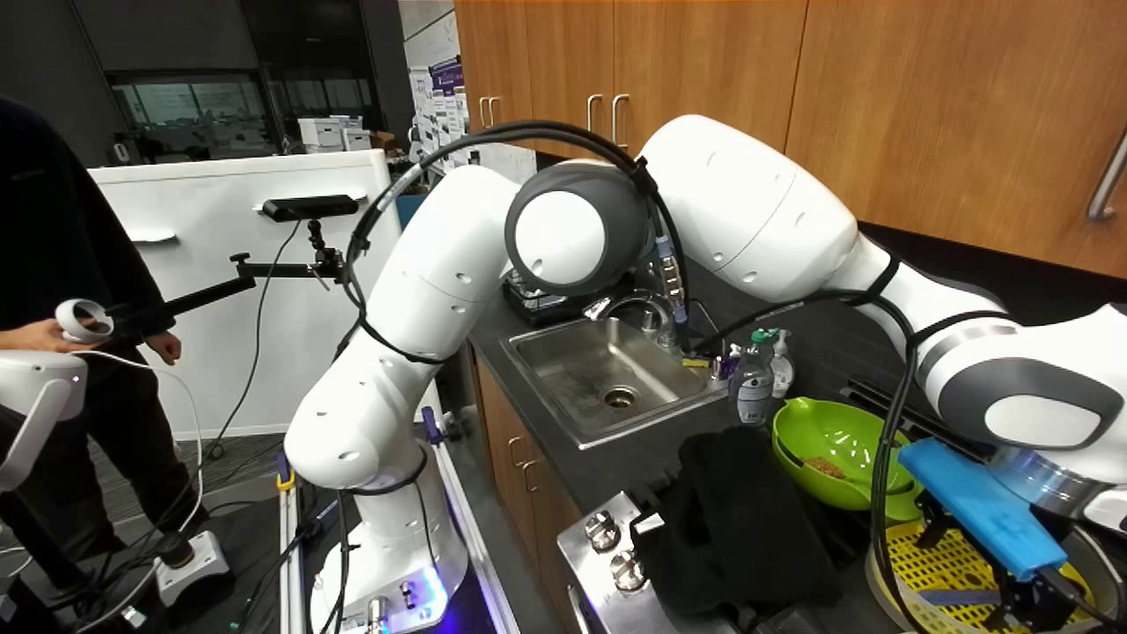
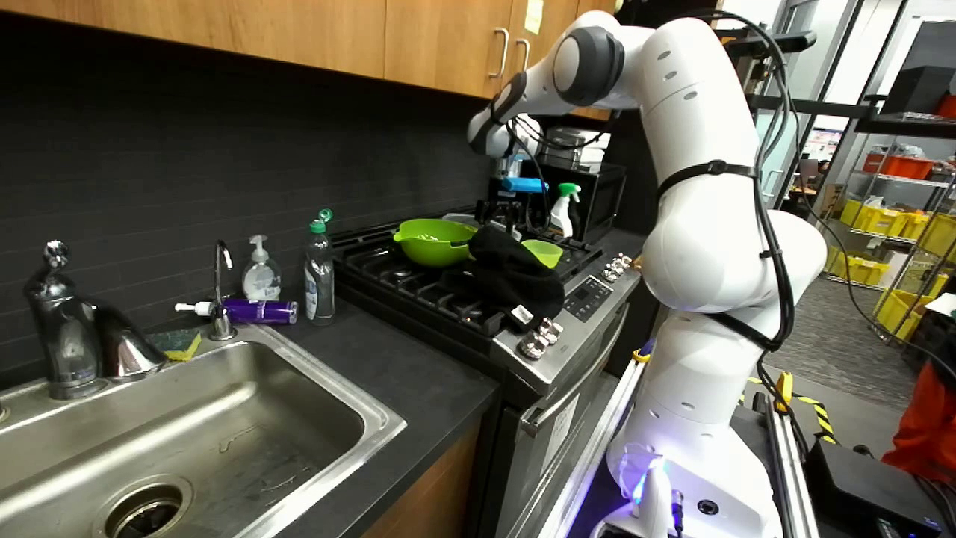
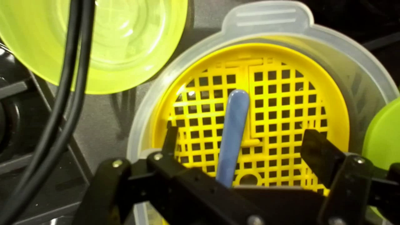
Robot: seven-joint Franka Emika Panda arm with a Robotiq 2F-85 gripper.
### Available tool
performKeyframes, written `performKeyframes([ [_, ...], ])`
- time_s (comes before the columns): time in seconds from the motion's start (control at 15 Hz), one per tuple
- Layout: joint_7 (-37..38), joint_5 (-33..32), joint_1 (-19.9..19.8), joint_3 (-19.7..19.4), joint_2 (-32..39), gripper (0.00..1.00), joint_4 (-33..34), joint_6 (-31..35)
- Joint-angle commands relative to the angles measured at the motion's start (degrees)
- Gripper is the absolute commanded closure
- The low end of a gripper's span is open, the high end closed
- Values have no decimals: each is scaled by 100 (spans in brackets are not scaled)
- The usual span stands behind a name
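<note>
Lengthwise, blue stick (image 3: 232, 136) pts up, sl. right in wrist view.

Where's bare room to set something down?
Bare black countertop lies between the steel sink and silver-fronted stove, in front of the clear green-capped bottle. The stove is crowded: green plastic bowl, bunched black cloth, translucent round tub under the black end effector.

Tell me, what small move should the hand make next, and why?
I'd probably lower the hand slightly: in the wrist view its open fingers show either side of the blue stick, which lies ungripped on the yellow grid, seemingly below them.
</note>
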Motion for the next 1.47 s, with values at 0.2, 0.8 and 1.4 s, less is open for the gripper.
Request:
performKeyframes([
  [0.2, 53, -101, 1, 42, -71, 0, -182, -27],
  [0.8, 42, -102, 4, 80, 97, 0, -181, -53],
  [1.4, 38, -93, -9, 94, 162, 35, -125, -76],
])
